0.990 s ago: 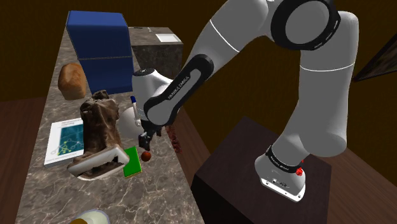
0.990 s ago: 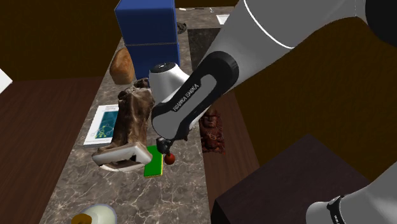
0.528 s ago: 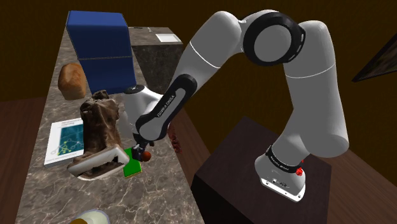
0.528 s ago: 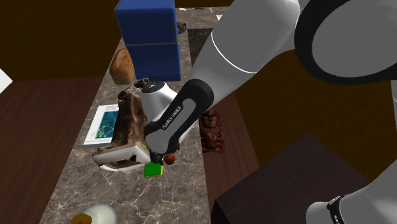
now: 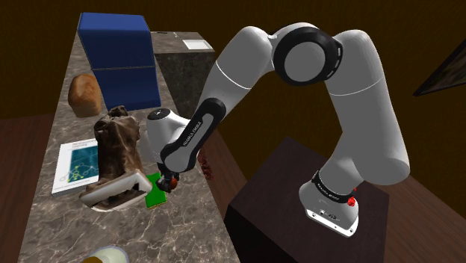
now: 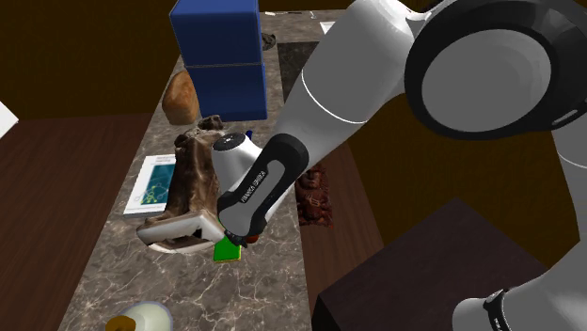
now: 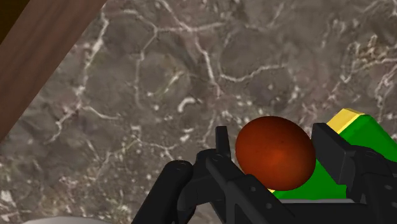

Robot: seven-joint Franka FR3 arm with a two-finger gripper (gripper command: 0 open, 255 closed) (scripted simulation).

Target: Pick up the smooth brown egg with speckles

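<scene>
Grasp step: open fingers either side of the reddish-brown egg (image 7: 275, 153), not yet closed on it, on the marble counter (image 7: 159, 83) near its stand-side edge, just beside a green block (image 7: 359, 143); next, presumably, closing the fingers on the egg.

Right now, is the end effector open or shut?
End effector open around the egg: a gap shows between the left finger and the egg, wrist view.

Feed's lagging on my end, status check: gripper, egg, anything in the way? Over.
Gripper open around egg, low at the marble counter. Egg reddish-brown, between both fingers, not yet clasped. Green block right beside egg, close to one finger.
</scene>
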